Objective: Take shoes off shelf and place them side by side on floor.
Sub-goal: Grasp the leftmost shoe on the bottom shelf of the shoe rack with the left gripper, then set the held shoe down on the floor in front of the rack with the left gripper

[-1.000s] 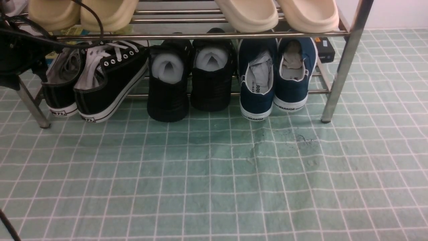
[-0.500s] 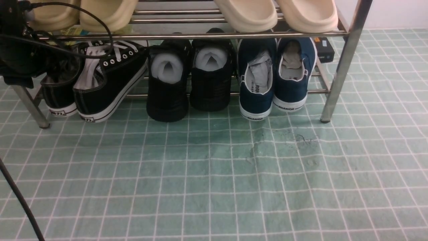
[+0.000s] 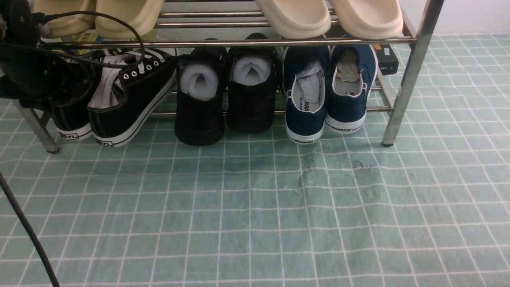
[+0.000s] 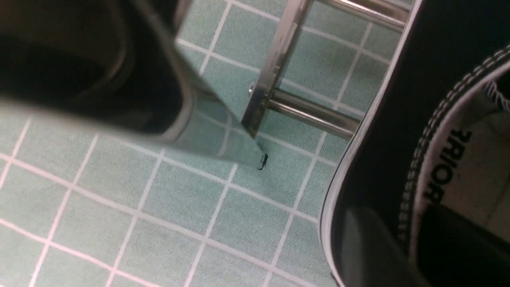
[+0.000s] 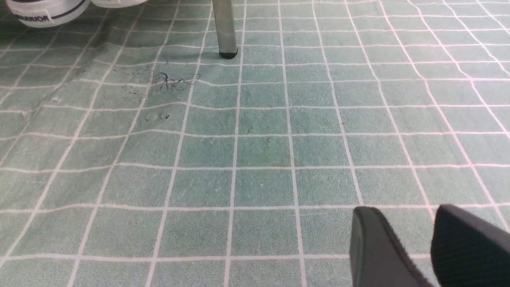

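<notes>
At the far left of the front view, the left arm [image 3: 24,67] is a dark bulk in front of the shelf [image 3: 247,42], covering the opening of the first sneaker [image 3: 71,119]. Its wrist camera shows the left gripper [image 4: 402,217] astride that sneaker's heel rim. One finger [image 4: 370,251] lies against the black canvas outside, and the other sits over the printed insole inside. We cannot tell whether the jaws are pressing the rim or merely standing around it. A shelf leg [image 4: 275,67] stands just beside the shoe there. Moving right in the front view, the second sneaker [image 3: 127,99] touches the first, its white laces showing and its toe angled toward the centre. Both sit at the left end of the lower tier, with their heels overhanging the front rail toward us, above the green gridded floor [image 3: 255,207]. Next come all-black shoes [image 3: 199,107] stuffed with white paper, then navy slip-ons [image 3: 306,99], with cream slippers [image 3: 295,18] on the top tier. The right gripper [image 5: 404,215] shows only in its own camera. It is low over the floor, its fingers a narrow gap apart with nothing between them.
</notes>
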Robot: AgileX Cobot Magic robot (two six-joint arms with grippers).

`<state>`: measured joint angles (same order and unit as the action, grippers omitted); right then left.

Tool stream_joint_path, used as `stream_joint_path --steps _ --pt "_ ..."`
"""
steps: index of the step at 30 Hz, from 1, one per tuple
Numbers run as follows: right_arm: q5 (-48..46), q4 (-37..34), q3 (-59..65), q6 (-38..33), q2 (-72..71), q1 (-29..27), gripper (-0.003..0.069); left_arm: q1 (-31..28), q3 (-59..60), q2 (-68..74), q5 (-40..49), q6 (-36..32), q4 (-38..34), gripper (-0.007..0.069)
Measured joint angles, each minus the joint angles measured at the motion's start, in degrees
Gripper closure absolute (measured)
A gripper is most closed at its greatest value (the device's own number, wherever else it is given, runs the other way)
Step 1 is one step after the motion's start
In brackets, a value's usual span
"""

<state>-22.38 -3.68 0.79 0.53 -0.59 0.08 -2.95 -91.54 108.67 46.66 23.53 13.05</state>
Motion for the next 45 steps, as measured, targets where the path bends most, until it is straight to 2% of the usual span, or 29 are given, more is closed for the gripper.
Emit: stream_joint_path --steps 1,2,5,17,25,31,45 --pt "0.00 0.00 0.00 0.00 0.00 0.00 0.0421 0.00 0.00 0.00 0.14 -0.06 0.00 0.0505" --pt "0.00 0.00 0.00 0.00 0.00 0.00 0.0421 0.00 0.00 0.00 0.88 -0.21 0.00 0.0567" --pt "0.00 0.00 0.00 0.00 0.00 0.00 0.0421 0.00 0.00 -0.28 2.14 -0.29 -0.79 0.0606" --pt "0.00 0.00 0.00 0.00 0.00 0.00 0.0421 -0.19 0.14 -11.47 15.18 -0.22 -2.48 0.0606" --pt "0.00 0.00 0.00 0.00 0.00 0.00 0.0421 -0.19 0.14 -21.58 23.63 0.04 0.07 0.0604" --pt "0.00 0.00 0.00 0.00 0.00 0.00 0.0421 -0.19 0.79 -27.59 24.10 0.04 0.66 0.0604" --pt "0.00 0.00 0.00 0.00 0.00 0.00 0.0421 -0.19 25.11 -43.69 24.10 9.83 2.62 0.0604"
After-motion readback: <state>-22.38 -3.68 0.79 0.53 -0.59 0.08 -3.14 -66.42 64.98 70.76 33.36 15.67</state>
